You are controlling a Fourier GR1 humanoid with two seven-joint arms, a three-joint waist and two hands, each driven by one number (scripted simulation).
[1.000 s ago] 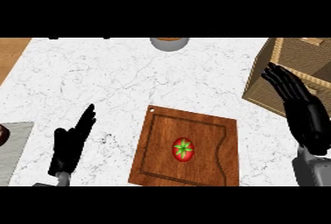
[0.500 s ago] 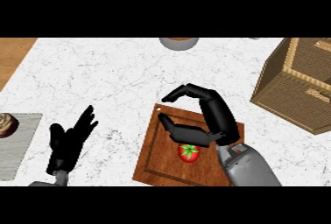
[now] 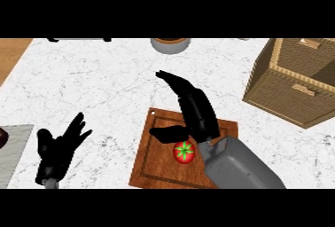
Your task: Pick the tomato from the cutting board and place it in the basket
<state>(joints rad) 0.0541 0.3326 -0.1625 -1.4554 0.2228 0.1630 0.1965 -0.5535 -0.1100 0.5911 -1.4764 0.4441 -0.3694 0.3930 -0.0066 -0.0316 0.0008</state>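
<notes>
Tomato beneath open right hand

The cutting board was laid on the surface, near the lower middle of the view. The tomato was set on the board, near its centre. The right hand was held over the board's upper part, fingers stretched away toward the far side, thumb just beside the tomato on its upper left. The basket was placed at the far right, well apart from the board. A round pot was seen at the far edge, behind the board. The left hand was positioned at the lower left, left of the board.
</notes>
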